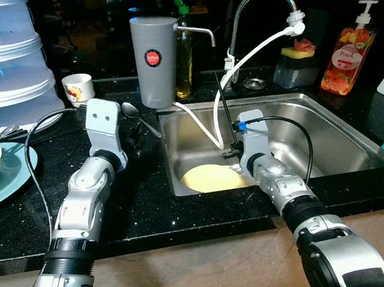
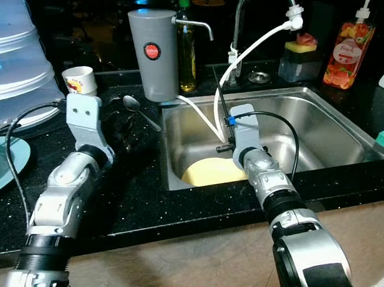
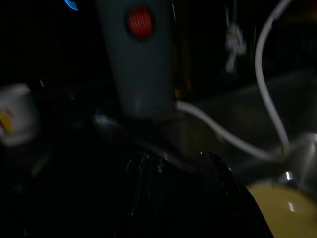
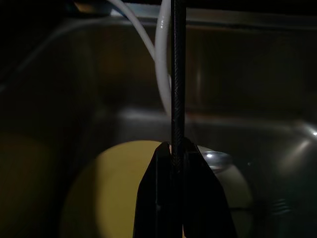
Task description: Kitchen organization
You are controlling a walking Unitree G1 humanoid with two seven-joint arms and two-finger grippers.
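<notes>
The right gripper (image 4: 174, 158) reaches down into the sink, fingers pinched together. The left gripper (image 1: 132, 131) stretches over the counter near the sink's left edge.

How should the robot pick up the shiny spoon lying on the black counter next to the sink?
Probably by the thin handle of the silver metal spoon, coming straight down from above. It lies flat on the black speckled counter, and the handle's end points toward the steel sink, away from the tall grey canister, so black fingers can straddle it there.
</notes>
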